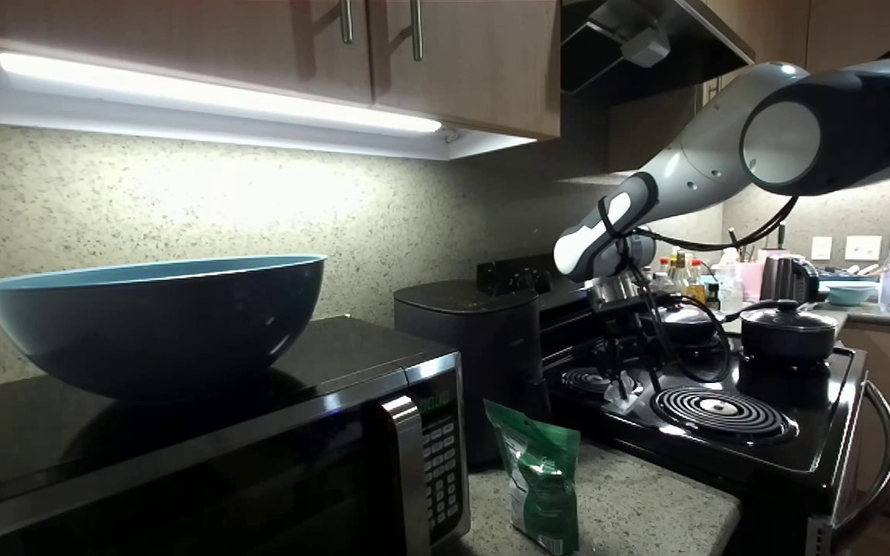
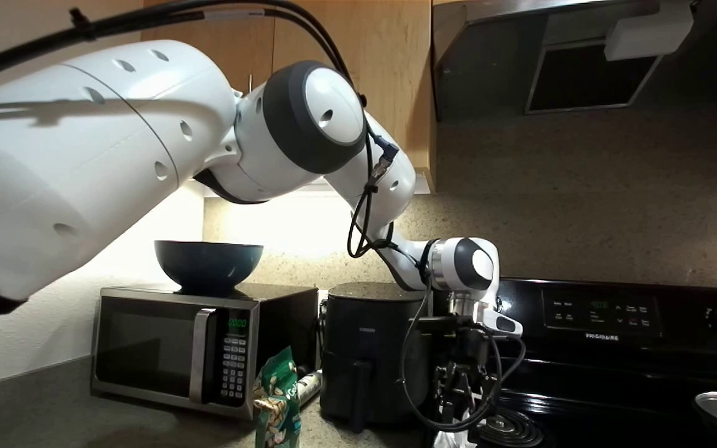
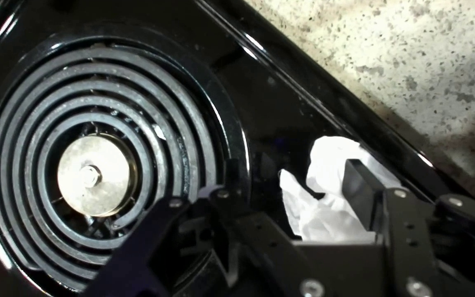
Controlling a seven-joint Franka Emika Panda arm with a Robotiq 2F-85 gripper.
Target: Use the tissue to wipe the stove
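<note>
The fingers (image 3: 361, 192) stand wide apart over the stove (image 3: 276, 105). The tissue (image 3: 336, 218), crumpled, is seen partly between them; whether they touch it, I cannot tell.

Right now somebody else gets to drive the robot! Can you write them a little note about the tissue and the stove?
Gripper: open, its fingers on either side of part of the tissue; whether one touches it, I can't tell.
Tissue: crumpled, low over the stove, between a coil burner and the edge beside the counter.
Done: the gripper is at the tissue. These pictures don't show whether any wiping has happened.
Left: probably close on the tissue, then wipe. I'd stay clear of the lidded pot on the stove.
</note>
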